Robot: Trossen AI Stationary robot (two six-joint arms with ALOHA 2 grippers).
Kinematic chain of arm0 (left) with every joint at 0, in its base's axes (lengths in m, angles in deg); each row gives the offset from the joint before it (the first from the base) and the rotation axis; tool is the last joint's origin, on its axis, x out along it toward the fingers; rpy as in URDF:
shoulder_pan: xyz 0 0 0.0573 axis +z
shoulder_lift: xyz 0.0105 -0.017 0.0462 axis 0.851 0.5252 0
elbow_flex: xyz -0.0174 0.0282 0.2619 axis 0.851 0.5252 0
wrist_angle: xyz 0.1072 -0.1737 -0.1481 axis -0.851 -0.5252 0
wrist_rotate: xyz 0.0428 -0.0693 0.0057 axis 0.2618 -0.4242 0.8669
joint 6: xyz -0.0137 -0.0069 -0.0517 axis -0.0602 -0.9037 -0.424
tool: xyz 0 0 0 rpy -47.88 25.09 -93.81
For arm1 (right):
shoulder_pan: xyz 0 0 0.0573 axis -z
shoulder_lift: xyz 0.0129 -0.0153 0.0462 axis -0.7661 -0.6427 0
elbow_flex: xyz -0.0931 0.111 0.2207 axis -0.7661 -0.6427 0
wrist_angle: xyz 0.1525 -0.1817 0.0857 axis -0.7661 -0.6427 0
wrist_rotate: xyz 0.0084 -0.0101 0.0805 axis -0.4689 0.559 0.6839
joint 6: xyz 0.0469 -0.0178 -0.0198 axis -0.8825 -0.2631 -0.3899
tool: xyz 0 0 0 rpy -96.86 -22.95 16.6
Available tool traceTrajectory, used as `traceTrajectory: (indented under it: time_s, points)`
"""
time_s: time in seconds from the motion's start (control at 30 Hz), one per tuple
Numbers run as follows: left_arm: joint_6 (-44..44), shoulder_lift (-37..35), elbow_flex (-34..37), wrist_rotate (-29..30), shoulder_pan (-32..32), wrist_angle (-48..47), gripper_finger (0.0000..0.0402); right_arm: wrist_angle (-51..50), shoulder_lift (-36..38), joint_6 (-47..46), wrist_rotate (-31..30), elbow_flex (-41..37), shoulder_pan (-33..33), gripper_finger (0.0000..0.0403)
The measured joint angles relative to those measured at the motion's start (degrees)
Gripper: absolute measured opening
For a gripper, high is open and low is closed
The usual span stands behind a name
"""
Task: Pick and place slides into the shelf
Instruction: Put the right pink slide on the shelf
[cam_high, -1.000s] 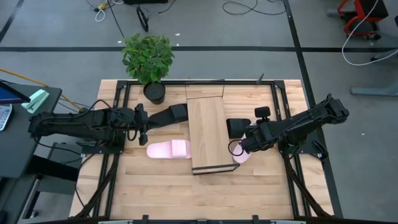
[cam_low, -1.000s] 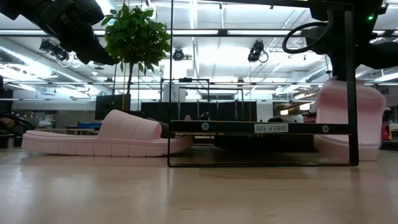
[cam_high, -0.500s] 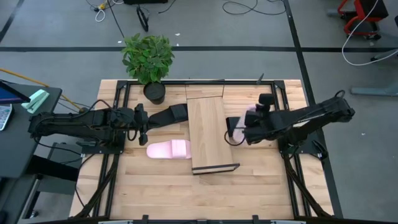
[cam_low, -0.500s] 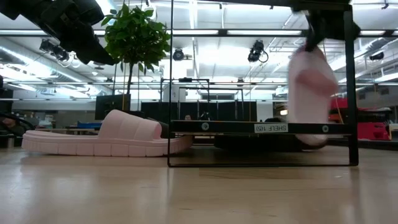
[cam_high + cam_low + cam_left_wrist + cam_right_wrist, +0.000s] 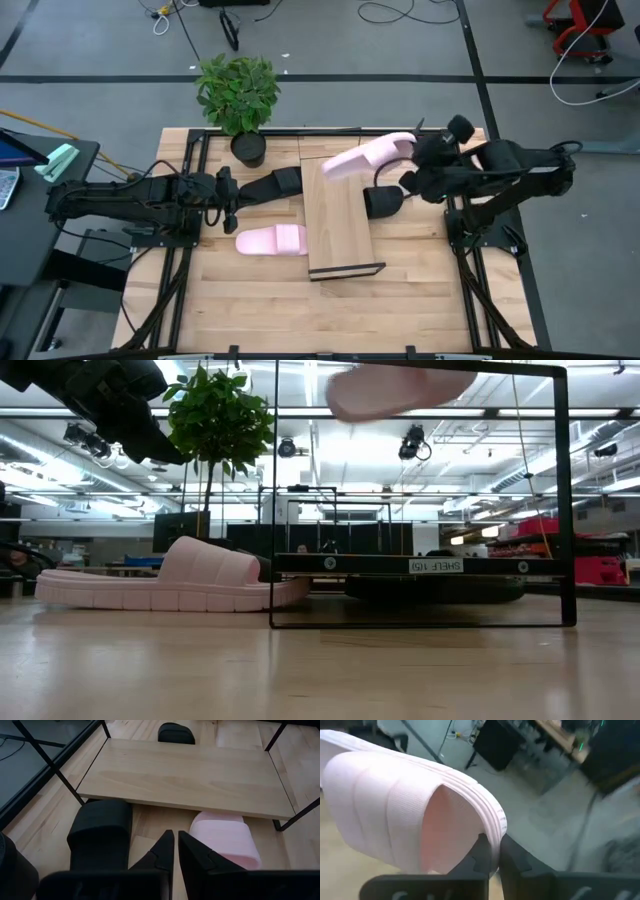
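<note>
The right gripper (image 5: 412, 158) is raised off the table at the far right of it, its arm folded back toward the right edge and its wrist turned inward; its two dark fingers (image 5: 481, 851) are pinched together on the edge of a pale pink slide (image 5: 367, 156), which sticks out from the fingertips toward the left arm. The left gripper (image 5: 231, 200) reaches in slanting downward from the left side, held well above the tabletop, its fingers (image 5: 161, 852) nearly touching with nothing between them.
</note>
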Motion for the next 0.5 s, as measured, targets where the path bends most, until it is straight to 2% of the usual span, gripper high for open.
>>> traceTrajectory:
  time_s: [0.2,0.4,0.5]
  points:
    - [0.0,0.0,0.0,0.0,0.0,0.0,0.0021,-0.2,1.6,-17.7,7.7,-3.9,0.1,0.0018]
    - [0.4,0.0,0.0,0.0,0.0,0.0,0.0028,0.8,5.4,-29.1,12.4,-14.6,-1.8,0.0018]
    - [0.4,0.0,0.0,0.0,0.0,-0.7,0.0032,5.3,8.4,-33.3,15.2,-21.0,-3.2,0.0018]
